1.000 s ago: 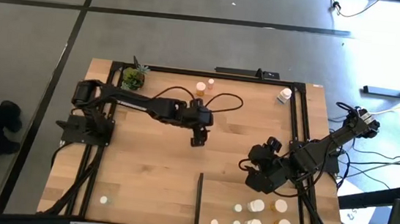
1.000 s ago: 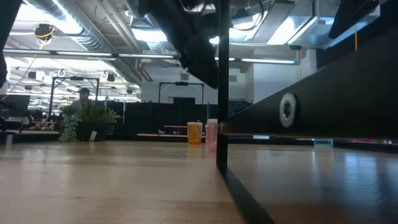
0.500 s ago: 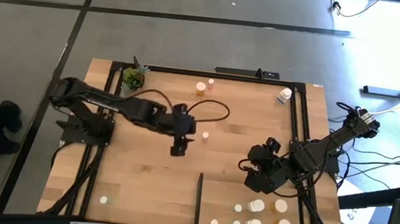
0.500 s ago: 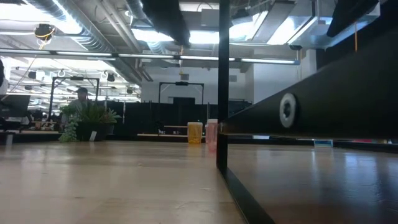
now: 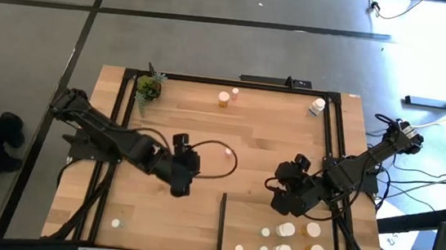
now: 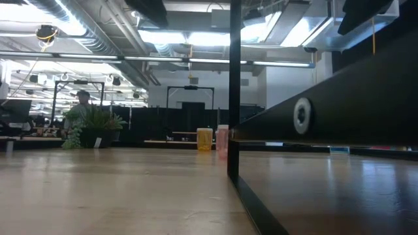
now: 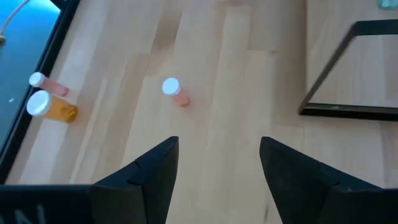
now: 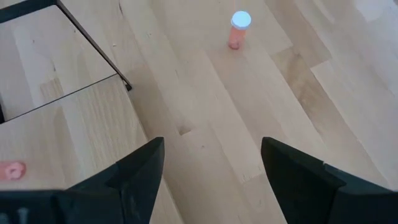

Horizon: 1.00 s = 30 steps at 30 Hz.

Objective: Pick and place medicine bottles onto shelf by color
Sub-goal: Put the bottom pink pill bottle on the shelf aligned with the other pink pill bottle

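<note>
Light wood fills the table (image 5: 207,123) in our high view, with the left gripper (image 5: 180,188) high over its middle, just beside the far end of the black strip (image 5: 221,223) that edges the shelf (image 5: 277,245). The right gripper (image 5: 281,198) hangs over the shelf's far edge. Seven white-capped bottles (image 5: 285,229) stand on the shelf, and two more (image 5: 224,98) near the table's far rim, well to the right of the potted plant (image 5: 148,88).

In our low view the strip (image 6: 233,91) rises as a dark post, an orange bottle (image 6: 205,139) and a pink one (image 6: 222,140) stand far off, and a person (image 6: 83,99) shows behind the plant (image 6: 91,125).

Our left wrist view shows its fingers (image 7: 152,180) spread apart, holding nothing, above a small pink bottle (image 7: 174,92) standing alone.

Our right wrist view shows fingers (image 8: 140,177) likewise parted and empty, with the same lone bottle (image 8: 238,28) ahead of them.
</note>
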Each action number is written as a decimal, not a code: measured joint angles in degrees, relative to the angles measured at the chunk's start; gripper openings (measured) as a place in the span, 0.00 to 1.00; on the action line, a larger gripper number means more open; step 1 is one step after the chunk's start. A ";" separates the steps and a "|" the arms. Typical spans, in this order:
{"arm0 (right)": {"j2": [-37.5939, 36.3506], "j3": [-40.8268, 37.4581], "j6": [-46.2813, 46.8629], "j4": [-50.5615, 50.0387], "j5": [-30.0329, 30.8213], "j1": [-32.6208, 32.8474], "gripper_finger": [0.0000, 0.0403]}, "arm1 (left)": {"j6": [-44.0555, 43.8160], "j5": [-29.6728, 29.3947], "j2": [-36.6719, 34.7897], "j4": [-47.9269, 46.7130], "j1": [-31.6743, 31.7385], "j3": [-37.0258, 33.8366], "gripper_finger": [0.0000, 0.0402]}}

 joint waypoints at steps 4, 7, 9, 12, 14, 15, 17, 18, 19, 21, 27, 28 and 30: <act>0.00 0.00 -0.17 0.65 -0.05 -0.01 0.67 | -2.86 -4.13 0.00 -0.40 -3.78 0.00 0.55; 0.00 0.00 -0.95 0.63 0.21 -0.08 0.67 | -5.01 -5.82 0.00 -1.11 -5.91 0.00 0.55; 0.00 0.00 -5.79 0.83 1.03 -0.35 0.67 | -6.85 -6.04 0.00 -2.51 -6.91 0.00 0.55; 0.00 0.00 -15.53 1.89 1.74 -0.51 0.67 | -9.64 -6.71 0.01 -4.44 -8.19 0.00 0.55; 0.00 0.00 -20.45 3.91 2.97 -1.16 0.67 | -11.28 -8.14 0.02 -5.86 -8.99 0.00 0.55; 0.00 0.00 -22.48 4.86 3.16 -1.81 0.67 | -12.18 -8.71 0.02 -6.61 -9.38 0.00 0.55; 0.00 0.00 -26.42 7.47 2.12 -3.88 0.67 | -13.85 -9.51 0.02 -7.86 -10.02 0.00 0.55; 0.00 0.00 -28.38 8.80 1.16 -5.22 0.67 | -14.59 -9.89 0.04 -8.47 -10.32 0.00 0.55; 0.00 0.00 -30.19 10.01 0.15 -6.63 0.67 | -15.35 -10.40 0.04 -8.93 -10.57 0.00 0.55; 0.00 0.00 -33.16 12.36 -2.02 -9.89 0.67 | -16.19 -10.85 0.04 -9.48 -10.92 0.00 0.55; 1.70 0.00 -43.88 16.77 -12.53 -20.75 0.67 | -16.84 -10.95 0.07 -9.47 -11.14 0.00 0.55; 2.37 0.00 -46.00 17.48 -14.64 -22.30 0.67 | -16.84 -10.96 0.07 -9.49 -11.13 0.00 0.55; 3.91 0.00 -50.67 19.07 -19.08 -25.18 0.67 | -16.99 -10.96 0.07 -9.82 -11.13 0.00 0.55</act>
